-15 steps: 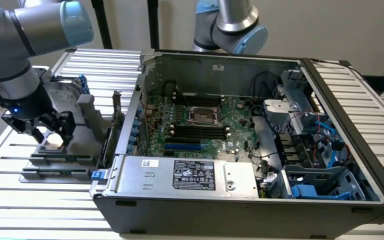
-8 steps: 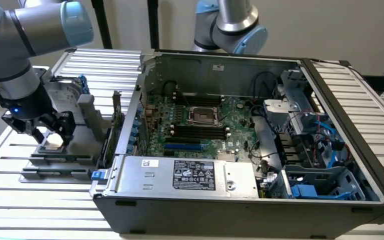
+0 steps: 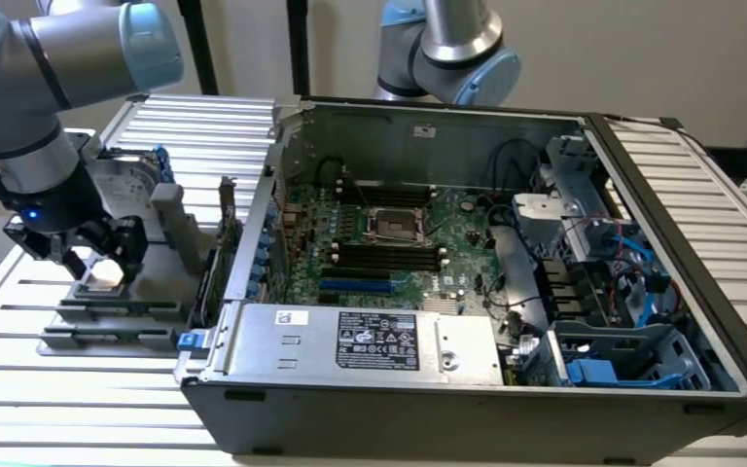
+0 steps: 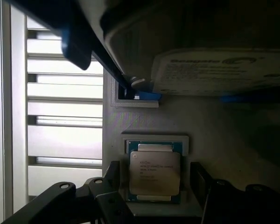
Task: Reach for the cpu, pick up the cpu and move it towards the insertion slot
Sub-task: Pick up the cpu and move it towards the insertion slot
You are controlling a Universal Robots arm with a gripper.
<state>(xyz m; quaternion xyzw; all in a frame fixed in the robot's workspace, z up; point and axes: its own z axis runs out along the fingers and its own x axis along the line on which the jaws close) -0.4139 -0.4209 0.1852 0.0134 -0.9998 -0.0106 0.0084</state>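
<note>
Slatted metal bench (image 3: 36, 409), open computer case (image 3: 478, 418) at centre: gripper (image 3: 88, 255) hangs with fingers spread either side of the cpu (image 4: 155, 172), which lies flat in its grey fixture (image 3: 88, 336) at the case's 9 o'clock, well apart from the insertion slot (image 3: 396, 225); risk, as I judge it: an off-centre squeeze tips the chip or snags the nest rim.

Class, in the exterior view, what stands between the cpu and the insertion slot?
In the exterior view, a grey upright stand, a dark card on edge and the computer case's side wall stand between the cpu and the insertion slot.
</note>
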